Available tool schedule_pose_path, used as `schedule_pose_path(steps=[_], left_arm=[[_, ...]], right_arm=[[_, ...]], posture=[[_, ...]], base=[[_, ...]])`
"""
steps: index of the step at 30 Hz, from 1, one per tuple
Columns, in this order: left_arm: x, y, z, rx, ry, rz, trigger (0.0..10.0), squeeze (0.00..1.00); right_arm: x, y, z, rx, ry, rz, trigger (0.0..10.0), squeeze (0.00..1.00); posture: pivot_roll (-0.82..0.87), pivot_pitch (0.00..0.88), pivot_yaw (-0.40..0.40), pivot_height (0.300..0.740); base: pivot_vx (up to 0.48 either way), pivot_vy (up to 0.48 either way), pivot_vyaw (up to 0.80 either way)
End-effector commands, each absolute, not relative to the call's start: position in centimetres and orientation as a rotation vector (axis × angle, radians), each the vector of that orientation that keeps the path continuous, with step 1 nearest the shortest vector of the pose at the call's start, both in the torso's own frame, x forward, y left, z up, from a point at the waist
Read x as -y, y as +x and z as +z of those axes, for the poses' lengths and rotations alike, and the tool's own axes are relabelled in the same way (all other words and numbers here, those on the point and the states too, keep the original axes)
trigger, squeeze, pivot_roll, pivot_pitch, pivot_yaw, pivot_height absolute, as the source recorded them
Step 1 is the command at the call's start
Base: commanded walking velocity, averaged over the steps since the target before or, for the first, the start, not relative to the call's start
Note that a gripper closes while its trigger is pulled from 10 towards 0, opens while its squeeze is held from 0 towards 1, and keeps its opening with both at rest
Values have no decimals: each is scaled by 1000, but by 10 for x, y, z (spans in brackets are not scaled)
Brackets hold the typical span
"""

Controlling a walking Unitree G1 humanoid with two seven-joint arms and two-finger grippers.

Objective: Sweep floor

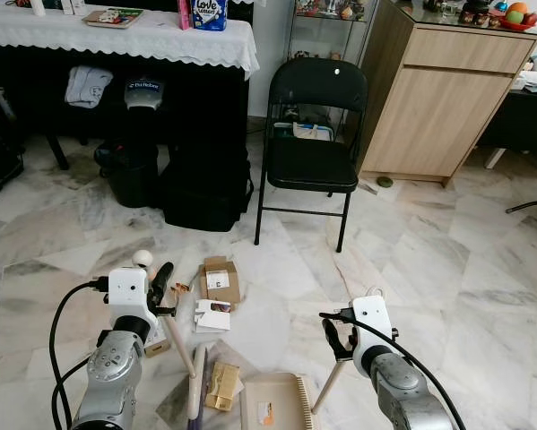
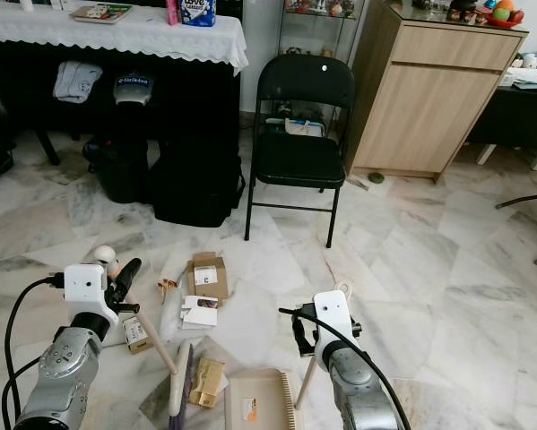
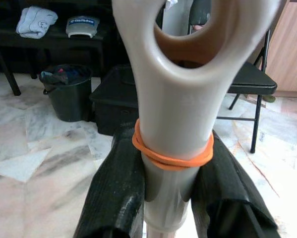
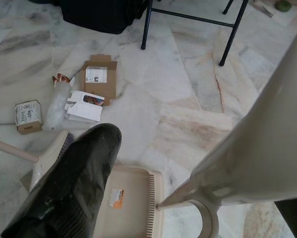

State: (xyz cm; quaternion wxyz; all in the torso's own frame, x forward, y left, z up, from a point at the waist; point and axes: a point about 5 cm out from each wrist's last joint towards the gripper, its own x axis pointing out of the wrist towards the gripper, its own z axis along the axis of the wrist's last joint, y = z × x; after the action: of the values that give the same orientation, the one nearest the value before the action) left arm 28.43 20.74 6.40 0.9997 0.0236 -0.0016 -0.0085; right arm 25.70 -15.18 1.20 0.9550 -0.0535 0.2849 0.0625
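Left wrist view shows the left gripper [image 3: 170, 198] closed on the pale broom handle [image 3: 175, 124], one black finger [image 3: 116, 193] on each side, just under an orange rubber band [image 3: 172, 153]; the top of the handle is cut off by the frame. In the head views the broom handle goes down from this gripper to the broom head [image 1: 196, 390], which rests on the marble floor [image 1: 447, 260] beside a small yellow packet [image 1: 221, 385]. The right gripper [image 1: 340, 339] is open around the slanted handle of the beige dustpan [image 1: 272, 403], and the front of the pan is cut by the lower edge. Near the broom lie a flat brown carton [image 1: 220, 279], a white torn card [image 1: 212, 316] and a small box [image 4: 28, 116]; their labels are too small to read. Behind stands a black folding chair [image 1: 311, 143], next to a wooden cabinet [image 1: 438, 98].
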Motion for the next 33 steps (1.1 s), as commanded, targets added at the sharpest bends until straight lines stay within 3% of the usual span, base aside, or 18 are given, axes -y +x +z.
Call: schedule_pose_path(steps=[1, 5, 6, 7, 8, 33], left_arm=[[-208, 284, 67, 15, 73, -21, 10000, 0], [-208, 284, 67, 14, 74, -22, 10000, 0], [-208, 284, 67, 14, 74, -22, 10000, 0], [-208, 284, 67, 14, 75, -21, 10000, 0], [-208, 284, 67, 13, 75, -21, 10000, 0], [-208, 284, 67, 8, 76, -24, 10000, 0]], right_arm=[[155, 259, 13, -575, -100, 114, 10000, 0], [156, 259, 14, -573, -101, 113, 10000, 0], [155, 260, 14, -571, -101, 113, 2392, 0], [155, 260, 14, -570, -101, 113, 2392, 0], [155, 260, 14, -568, -100, 116, 0, 0], [153, 259, 13, -572, -104, 132, 0, 0]], posture=[[61, 37, -88, 740], [61, 38, -87, 740], [59, 39, -86, 740], [59, 39, -86, 740], [59, 39, -86, 740], [60, 43, -85, 740]], base=[[0, 0, 0], [0, 0, 0], [0, 0, 0], [0, 0, 0], [0, 0, 0], [0, 0, 0]])
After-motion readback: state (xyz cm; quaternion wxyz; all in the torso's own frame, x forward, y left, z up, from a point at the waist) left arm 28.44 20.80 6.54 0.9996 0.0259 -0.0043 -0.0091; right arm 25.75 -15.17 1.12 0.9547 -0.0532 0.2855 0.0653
